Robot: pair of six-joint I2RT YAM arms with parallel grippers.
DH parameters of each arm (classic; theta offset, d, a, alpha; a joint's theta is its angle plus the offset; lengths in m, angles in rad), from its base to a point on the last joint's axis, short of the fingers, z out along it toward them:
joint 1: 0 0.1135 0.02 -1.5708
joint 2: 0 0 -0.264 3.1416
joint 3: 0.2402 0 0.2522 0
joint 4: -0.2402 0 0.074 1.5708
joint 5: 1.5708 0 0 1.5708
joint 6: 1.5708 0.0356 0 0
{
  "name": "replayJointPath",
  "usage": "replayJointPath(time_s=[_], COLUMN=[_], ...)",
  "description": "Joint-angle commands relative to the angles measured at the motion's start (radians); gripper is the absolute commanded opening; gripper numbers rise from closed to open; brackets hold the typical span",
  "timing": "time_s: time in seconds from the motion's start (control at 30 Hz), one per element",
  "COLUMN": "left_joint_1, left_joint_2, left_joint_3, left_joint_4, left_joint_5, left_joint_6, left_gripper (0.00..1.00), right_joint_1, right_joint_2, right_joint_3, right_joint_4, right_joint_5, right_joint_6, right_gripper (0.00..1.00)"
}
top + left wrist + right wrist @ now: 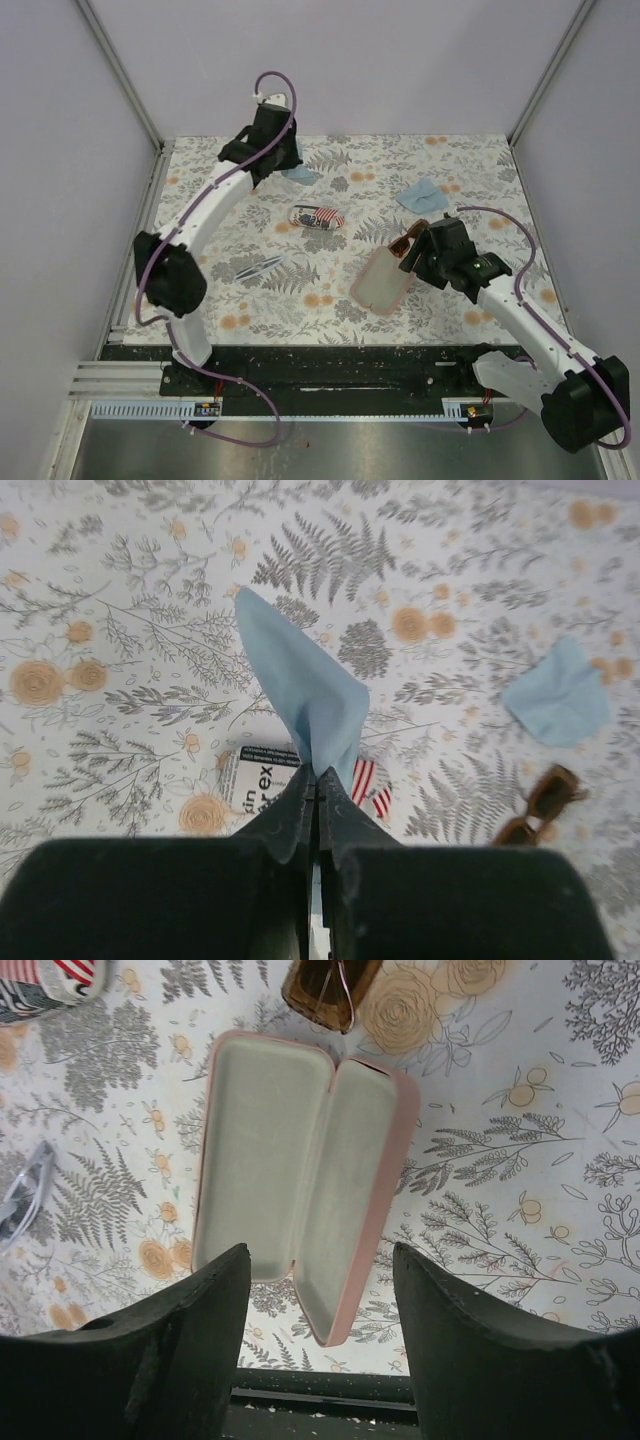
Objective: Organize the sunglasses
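Note:
The reddish-brown sunglasses (408, 243) (540, 805) (330, 990) lie on the floral table just beyond the open pink case (382, 280) (300, 1160). The slim silvery sunglasses (258, 268) (20, 1195) lie left of centre. My right gripper (428, 262) (320, 1255) hovers open above the near end of the pink case, holding nothing. At the far left of the table, my left gripper (283, 160) (316, 780) is shut on a light blue cloth (310, 690), which rises in a peak from its fingertips.
A flag-printed case (316, 216) (370, 780) lies mid-table, partly under the left fingers in the left wrist view. A second light blue cloth (420, 195) (558, 695) lies at the far right. Metal posts and walls bound the table.

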Motion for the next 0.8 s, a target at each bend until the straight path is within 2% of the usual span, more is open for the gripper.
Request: replayJointPath(time_s=[0.0,0.13,0.27,0.47,0.57,0.6,0.7,0.77], left_joint_1=[-0.015,-0.052,-0.139,-0.245,-0.261,-0.265,-0.268,-0.268], left_joint_2=[-0.232,-0.406,-0.545,-0.637,-0.684,-0.706,-0.760,-0.780], left_joint_3=[-0.188,-0.423,-0.663,-0.900,-0.977,-0.998,-1.054,-1.081], left_joint_4=[0.066,0.073,0.116,0.178,0.179,0.179,0.185,0.185], left_joint_5=[0.026,0.006,0.012,-0.017,-0.045,-0.054,-0.068,-0.068], left_joint_6=[-0.012,-0.057,-0.150,-0.270,-0.315,-0.321,-0.332,-0.332], left_gripper=[0.00,0.00,0.00,0.00,0.00,0.00,0.00,0.00], right_joint_1=[-0.002,-0.003,-0.003,-0.003,-0.003,-0.002,-0.003,-0.003], right_joint_2=[0.046,0.106,0.184,0.279,0.313,0.327,0.386,0.442], right_joint_3=[-0.021,-0.037,-0.057,-0.087,-0.081,-0.077,-0.051,-0.009], right_joint_4=[0.029,0.058,0.101,0.189,0.238,0.262,0.327,0.359], right_joint_5=[0.001,-0.011,-0.034,-0.063,-0.106,-0.126,-0.169,-0.189], right_joint_6=[0.023,0.030,0.036,0.038,0.029,0.021,0.026,0.024], right_gripper=[0.68,0.68,0.68,0.63,0.50,0.43,0.38,0.26])
